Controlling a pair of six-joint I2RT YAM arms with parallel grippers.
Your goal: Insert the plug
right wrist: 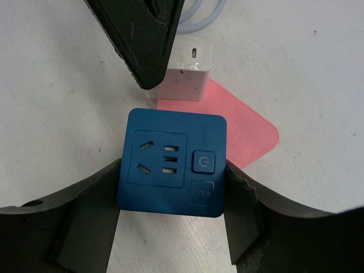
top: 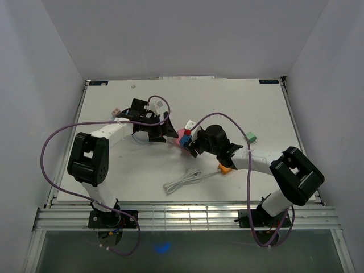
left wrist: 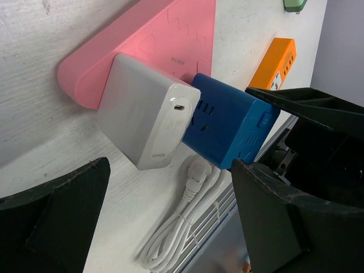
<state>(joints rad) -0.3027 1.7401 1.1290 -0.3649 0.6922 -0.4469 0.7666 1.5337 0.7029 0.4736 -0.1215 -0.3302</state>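
My right gripper (right wrist: 170, 196) is shut on a blue socket cube (right wrist: 170, 165), one finger on each side, and holds it over the pink block (right wrist: 247, 133). The plug, a white charger block (left wrist: 145, 111), sits against the pink block, a little tilted, with its prongs hidden. My left gripper (left wrist: 170, 170) is open, its wide-apart fingers just short of the charger and touching nothing. From above, the left gripper (top: 166, 132) and right gripper (top: 191, 145) face each other across the cube (top: 186, 142).
A coiled white cable (top: 185, 181) lies on the table below the cube, close to the front rail. An orange adapter (top: 226, 168) lies beside the right arm, and a green one (top: 250, 137) lies further right. The pink block (top: 182, 134) lies under the cube.
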